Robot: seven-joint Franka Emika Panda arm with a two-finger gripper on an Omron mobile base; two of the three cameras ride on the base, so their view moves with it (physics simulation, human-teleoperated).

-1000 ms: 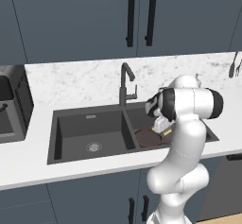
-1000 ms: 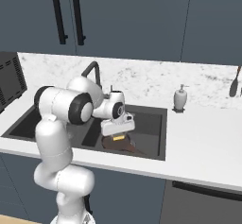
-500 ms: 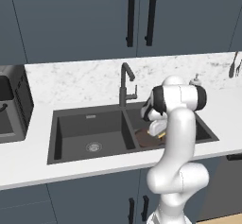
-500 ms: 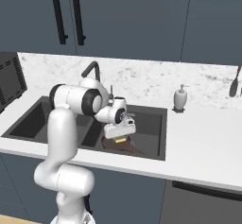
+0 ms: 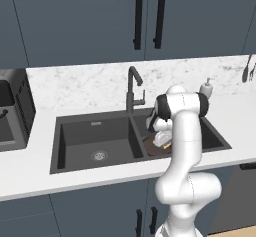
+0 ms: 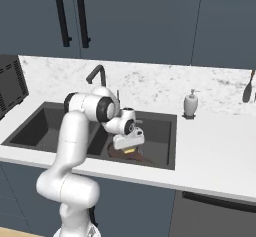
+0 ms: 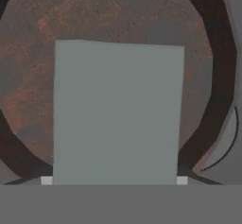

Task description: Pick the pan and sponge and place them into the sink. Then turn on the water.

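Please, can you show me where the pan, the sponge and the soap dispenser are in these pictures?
pan [image 7: 142, 20], hand view, on its brown inner bottom.
sponge [image 7: 118, 114], hand view, on its flat grey top face.
soap dispenser [image 6: 190, 104], right base view, on the white bottle body.

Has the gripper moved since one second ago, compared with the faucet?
Yes. The gripper has come down toward the pan in the right basin, lower relative to the faucet.

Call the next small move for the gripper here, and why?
Probably open and release: the gripper hangs low in the sink's right basin, the sponge between its tips, directly over the pan already lying there. Then lift clear toward the faucet.
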